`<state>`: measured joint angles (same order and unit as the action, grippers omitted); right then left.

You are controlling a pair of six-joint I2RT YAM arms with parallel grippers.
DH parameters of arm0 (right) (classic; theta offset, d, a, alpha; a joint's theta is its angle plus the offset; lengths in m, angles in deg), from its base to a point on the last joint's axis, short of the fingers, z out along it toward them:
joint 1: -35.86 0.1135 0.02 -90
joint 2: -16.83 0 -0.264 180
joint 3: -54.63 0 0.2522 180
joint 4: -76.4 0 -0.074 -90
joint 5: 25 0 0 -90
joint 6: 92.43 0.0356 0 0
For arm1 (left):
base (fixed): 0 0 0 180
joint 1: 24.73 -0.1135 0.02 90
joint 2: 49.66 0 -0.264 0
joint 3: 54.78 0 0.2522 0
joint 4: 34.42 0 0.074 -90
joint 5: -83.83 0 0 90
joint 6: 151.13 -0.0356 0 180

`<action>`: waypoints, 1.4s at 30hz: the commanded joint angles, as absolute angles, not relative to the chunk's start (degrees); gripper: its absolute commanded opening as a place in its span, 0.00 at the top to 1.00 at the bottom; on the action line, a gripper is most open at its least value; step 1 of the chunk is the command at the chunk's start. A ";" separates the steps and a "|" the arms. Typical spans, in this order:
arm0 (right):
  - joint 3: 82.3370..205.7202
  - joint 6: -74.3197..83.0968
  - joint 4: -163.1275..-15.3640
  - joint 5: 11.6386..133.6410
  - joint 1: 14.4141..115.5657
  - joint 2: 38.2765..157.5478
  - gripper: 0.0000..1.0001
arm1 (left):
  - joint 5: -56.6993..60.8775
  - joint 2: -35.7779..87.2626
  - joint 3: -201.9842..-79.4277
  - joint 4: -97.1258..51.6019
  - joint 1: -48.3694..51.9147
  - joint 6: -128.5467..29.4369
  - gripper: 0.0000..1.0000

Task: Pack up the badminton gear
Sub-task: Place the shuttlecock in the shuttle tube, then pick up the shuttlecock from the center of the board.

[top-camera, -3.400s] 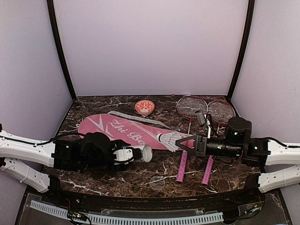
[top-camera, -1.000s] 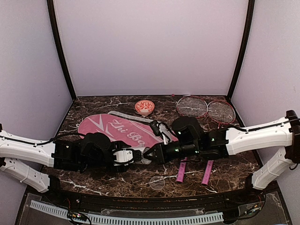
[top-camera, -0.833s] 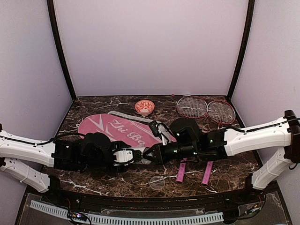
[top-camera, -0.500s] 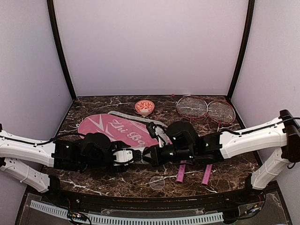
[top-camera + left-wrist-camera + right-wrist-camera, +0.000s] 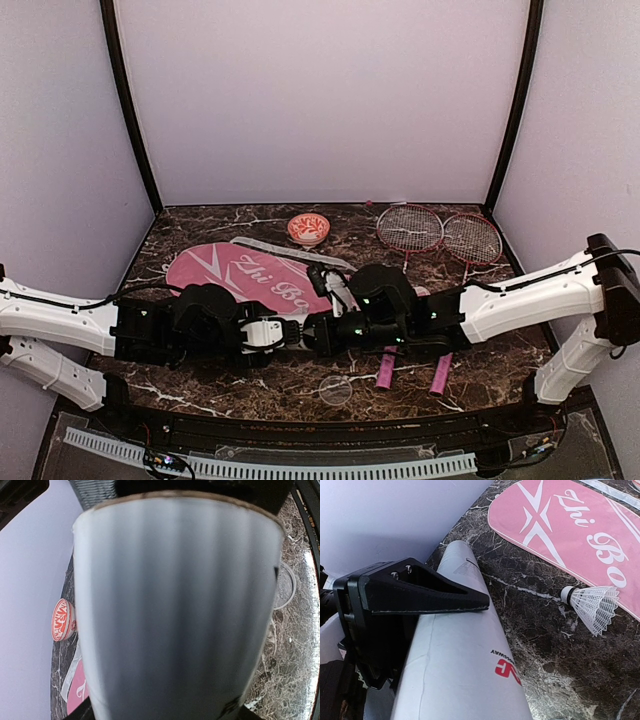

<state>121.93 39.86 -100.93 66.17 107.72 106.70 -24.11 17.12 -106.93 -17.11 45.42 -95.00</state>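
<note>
left tool [image 5: 289, 331] clamps white tube [image 5: 175, 605]; right tool [image 5: 318, 333] at its mouth.

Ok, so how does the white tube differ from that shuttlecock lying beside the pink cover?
The white tube is a long, smooth cylinder with a red logo; the shuttlecock is a small cone with a flared, ribbed skirt. The tube is clamped in the left gripper, while the shuttlecock lies loose on its side on the marble table. Both are white.
</note>
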 commanded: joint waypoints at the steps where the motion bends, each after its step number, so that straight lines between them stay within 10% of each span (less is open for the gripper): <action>1: 120.66 39.92 -104.78 64.28 108.39 105.73 0.94 | -23.22 16.77 -106.86 -19.61 45.39 -95.14 0.34; 42: 106.79 41.99 -91.82 61.12 96.55 76.75 0.17 | -27.06 17.60 -106.09 -19.98 45.41 -96.26 0.34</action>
<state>107.79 40.03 -92.72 60.92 99.30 78.48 -25.81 18.54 -106.73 -18.70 45.40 -95.48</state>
